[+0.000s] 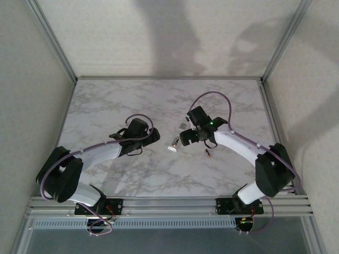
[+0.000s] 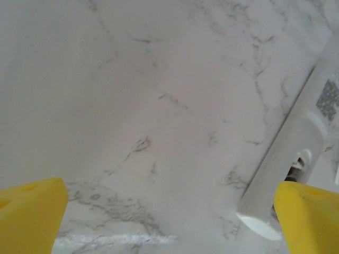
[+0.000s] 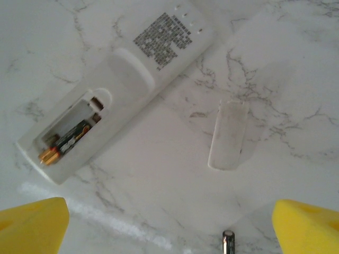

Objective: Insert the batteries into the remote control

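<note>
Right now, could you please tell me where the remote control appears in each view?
Top external: remote control, white end at picture centre.
Left wrist: remote control diagonal along the right edge.
Right wrist: remote control diagonal, upper left.
Shared landmark: its open battery compartment, both wrist views.

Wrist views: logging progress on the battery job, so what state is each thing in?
remote control: back up, compartment open, one slot empty.
loaded battery: seated in the compartment.
loose battery: outside, not loaded.
cover: off, lying beside the remote control.
right claw: open, empty.
left claw: open, empty.
</note>
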